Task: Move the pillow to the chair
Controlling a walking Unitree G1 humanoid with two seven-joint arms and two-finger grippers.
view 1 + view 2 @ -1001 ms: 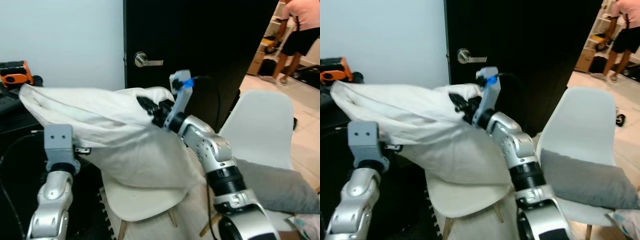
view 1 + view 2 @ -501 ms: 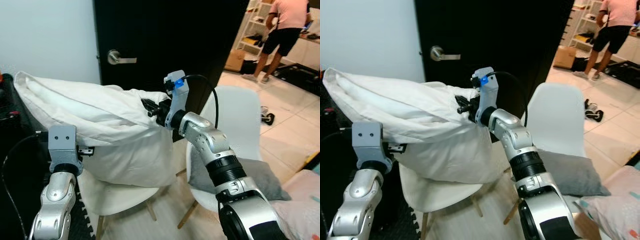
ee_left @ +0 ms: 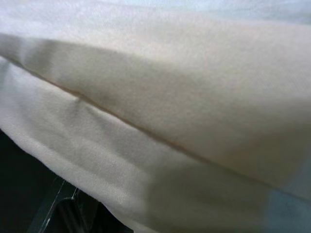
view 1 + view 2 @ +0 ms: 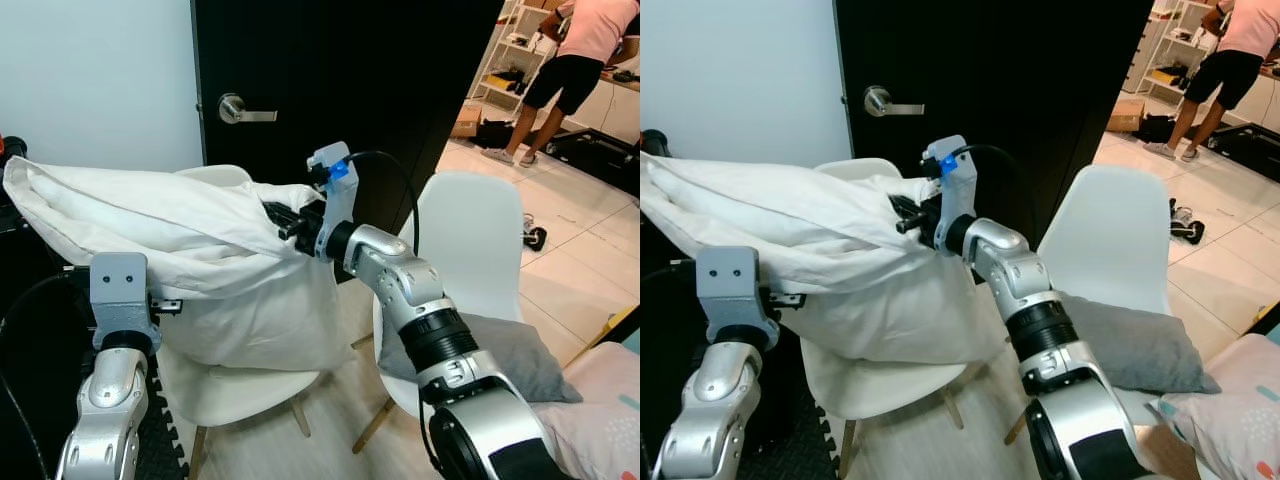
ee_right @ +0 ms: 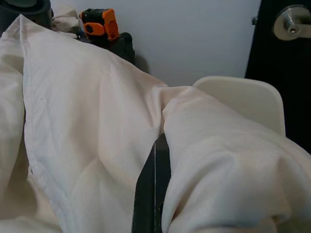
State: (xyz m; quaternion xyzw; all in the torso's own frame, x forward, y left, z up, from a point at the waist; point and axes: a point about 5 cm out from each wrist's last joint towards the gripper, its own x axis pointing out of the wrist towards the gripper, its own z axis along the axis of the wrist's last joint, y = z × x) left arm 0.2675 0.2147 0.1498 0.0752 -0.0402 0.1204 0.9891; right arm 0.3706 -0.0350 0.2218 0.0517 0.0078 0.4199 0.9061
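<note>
- One white pillow (image 4: pixel 170 240), large, soft and heavily creased, held up in the air between the two arms; its lower bulge hangs just above the seat of the nearer chair (image 4: pixel 235 385)
- Two white moulded chairs with smooth shell seats and slanted wooden legs: the nearer one sits under the pillow, its rounded back showing behind the fabric, and the second chair (image 4: pixel 470 250) stands to the right of it
- One grey cushion (image 4: pixel 510 350), flat and matte, lies on the seat of the second chair
- The right gripper (image 4: pixel 285 222) is at the pillow's upper right end, its black fingers (image 5: pixel 153 194) pressed together and pinching a fold of the cotton cover, which bunches on either side of them
- The left gripper is buried under the pillow's left side; its wrist block (image 4: pixel 120 290) shows below the fabric, and I cannot tell whether its fingers are spread or closed, since the left wrist view shows pale cloth with one seam line
- One black door (image 4: pixel 340 90) with one metal lever handle (image 4: pixel 240 110) stands behind, beside a pale wall
- One person (image 4: pixel 580 50) in a pink top and black shorts stands on the tiled floor (image 4: pixel 580 250) in the far room
</note>
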